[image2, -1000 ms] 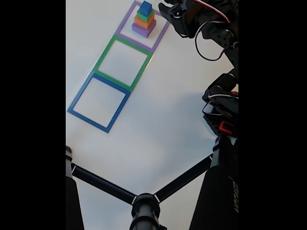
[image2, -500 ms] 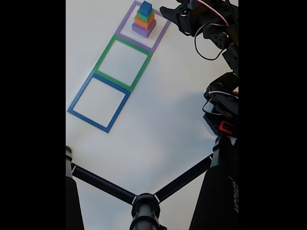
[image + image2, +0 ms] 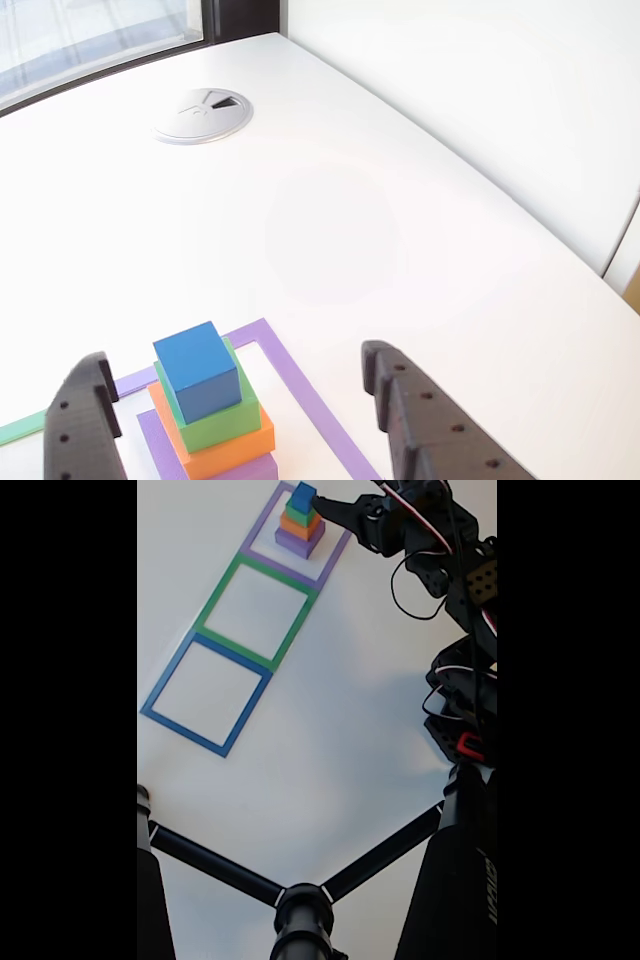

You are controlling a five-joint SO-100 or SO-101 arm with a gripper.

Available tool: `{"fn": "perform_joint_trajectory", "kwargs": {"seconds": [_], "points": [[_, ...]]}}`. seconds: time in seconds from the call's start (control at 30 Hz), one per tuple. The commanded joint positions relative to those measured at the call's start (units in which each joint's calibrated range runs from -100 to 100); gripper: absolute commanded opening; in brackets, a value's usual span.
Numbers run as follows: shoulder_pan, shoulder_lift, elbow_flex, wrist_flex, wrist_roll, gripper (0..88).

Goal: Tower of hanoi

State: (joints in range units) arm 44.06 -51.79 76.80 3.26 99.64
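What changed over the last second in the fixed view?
The gripper swung left toward the block tower, its tip now beside the blue cube; jaws open, nothing grasped. The tower and the green outline and blue outline stayed put.

The fixed view looks steeply down on the white desk (image 3: 330, 720) from behind a black stand (image 3: 300, 910), with the arm at its right edge and the block tower (image 3: 300, 520) far off at the top. The other view sits close and low behind the end effector (image 3: 235, 400), facing across the desk (image 3: 330, 230); both share the tower (image 3: 210, 410).
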Motion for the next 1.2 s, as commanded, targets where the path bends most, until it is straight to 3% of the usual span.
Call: {"fn": "perform_joint_trajectory", "kwargs": {"seconds": [0.0,0.67,1.17], "points": [[-0.82,4.03,-0.26,-6.91,0.36,29.4],[-6.86,29.47,-0.53,-33.79,0.36,30.0],[-9.07,38.92,-3.89,-41.08,0.36,30.2]]}}
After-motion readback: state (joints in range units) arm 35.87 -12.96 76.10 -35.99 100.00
